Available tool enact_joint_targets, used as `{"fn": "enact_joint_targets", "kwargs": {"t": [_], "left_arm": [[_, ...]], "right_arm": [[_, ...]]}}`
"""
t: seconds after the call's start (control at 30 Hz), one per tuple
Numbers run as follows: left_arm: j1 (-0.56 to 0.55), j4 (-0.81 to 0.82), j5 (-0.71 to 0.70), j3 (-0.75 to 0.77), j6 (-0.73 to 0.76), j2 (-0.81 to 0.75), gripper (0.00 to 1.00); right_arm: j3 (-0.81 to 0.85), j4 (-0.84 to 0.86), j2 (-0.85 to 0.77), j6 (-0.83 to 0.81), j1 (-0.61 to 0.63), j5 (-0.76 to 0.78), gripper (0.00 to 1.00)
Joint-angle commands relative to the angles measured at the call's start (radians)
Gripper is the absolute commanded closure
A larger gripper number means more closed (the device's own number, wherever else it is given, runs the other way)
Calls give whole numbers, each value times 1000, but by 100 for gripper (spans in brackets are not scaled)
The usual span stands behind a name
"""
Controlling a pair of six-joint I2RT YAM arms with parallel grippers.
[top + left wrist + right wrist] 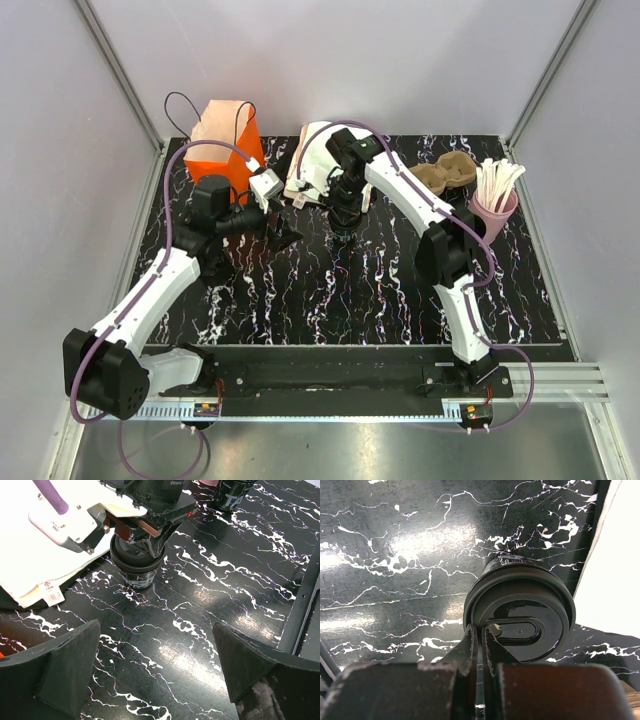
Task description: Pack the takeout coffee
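Currently the right gripper (480, 632) is clenched on the lid rim of the upright takeout coffee (137, 572). The left gripper (156, 630) is released, empty, left of it.

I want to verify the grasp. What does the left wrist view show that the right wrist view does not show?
Only the left wrist view: the takeout coffee from the side, a second black cup at the top edge, the white bag with its tag, and the open left gripper. Only the right wrist view: the lid from above, with the right gripper pinching its rim. Both: that cup and the marble table.
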Motion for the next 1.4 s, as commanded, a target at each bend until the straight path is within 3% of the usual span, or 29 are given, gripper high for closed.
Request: {"fn": "enact_joint_targets", "kwargs": {"t": [0.0, 0.33, 0.53, 1.37], "left_arm": [[7, 52, 14, 1, 8, -4, 1], [7, 55, 20, -1, 8, -2, 1], [9, 57, 21, -2, 8, -1, 1], [9, 60, 29, 8, -5, 17, 1]], "right_arm": [[10, 12, 17, 8, 15, 14, 96], [5, 24, 25, 6, 21, 20, 91], [-1, 25, 23, 3, 26, 27, 69], [42, -11, -144, 49, 22, -46, 39]]}}
